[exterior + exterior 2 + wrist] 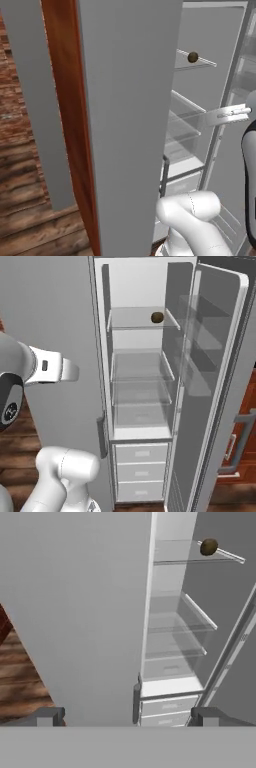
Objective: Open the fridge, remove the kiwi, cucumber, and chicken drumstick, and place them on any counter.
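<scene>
The fridge (140,271) stands open, its right door (220,381) swung wide. The kiwi (157,317), a small olive-brown oval, lies on the top glass shelf (135,318) near its right edge; it also shows as the kiwi (193,57) and the kiwi (209,546). My gripper (127,717) is open with nothing between its fingers, held outside the fridge in front of the closed left door, well below and left of the kiwi. The hand (227,115) shows at shelf height. The cucumber, the chicken drumstick and the counter are out of view.
The closed grey left door (75,612) stands close ahead of the hand. Lower glass shelves (142,391) and white drawers (142,453) fill the fridge's lower part. A reddish-brown cabinet with a bar handle (240,446) stands behind the open door. Wood floor (25,215) lies to the left.
</scene>
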